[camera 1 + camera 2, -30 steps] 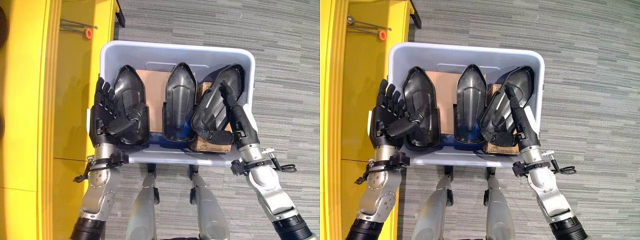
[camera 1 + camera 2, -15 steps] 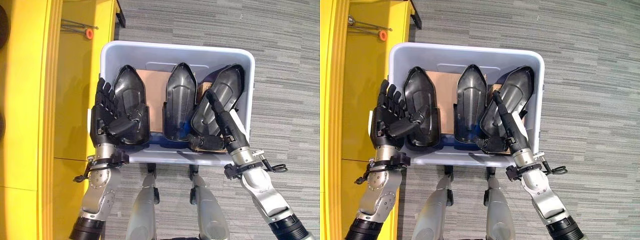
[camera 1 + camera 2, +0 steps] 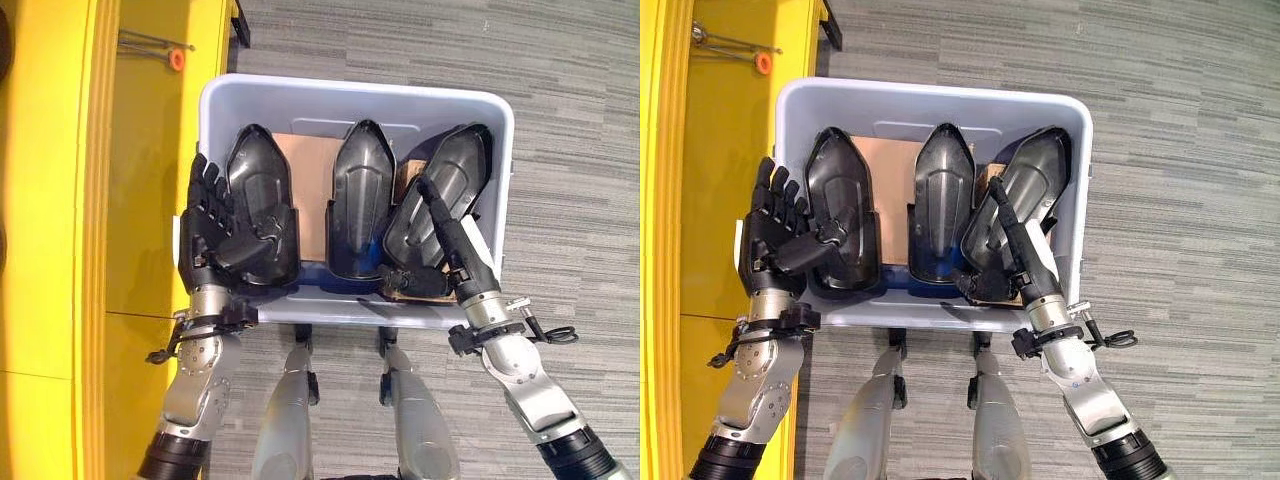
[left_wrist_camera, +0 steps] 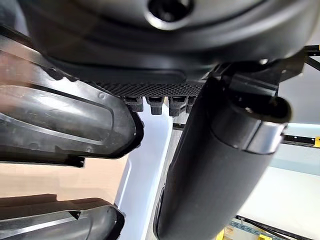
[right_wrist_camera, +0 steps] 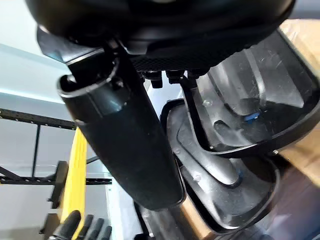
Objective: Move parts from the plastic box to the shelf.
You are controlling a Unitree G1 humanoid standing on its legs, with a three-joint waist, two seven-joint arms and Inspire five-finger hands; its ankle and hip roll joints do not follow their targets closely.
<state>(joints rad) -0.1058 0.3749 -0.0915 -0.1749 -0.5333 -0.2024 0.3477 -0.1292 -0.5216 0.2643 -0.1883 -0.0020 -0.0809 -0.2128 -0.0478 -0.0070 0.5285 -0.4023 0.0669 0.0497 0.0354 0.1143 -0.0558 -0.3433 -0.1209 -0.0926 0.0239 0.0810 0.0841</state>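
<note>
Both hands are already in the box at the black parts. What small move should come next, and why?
Probably close the right hand around the right part. Its fingers lie straight across that part, which leans in the box, with no grip visible. The left hand is at the left part, thumb across it, so one firm hold should precede lifting.

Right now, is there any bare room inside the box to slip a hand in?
Bare patches: brown cardboard between left part and middle part, and the strip along the plastic box's far wall. Crowded around the right part, under the right hand.
</note>
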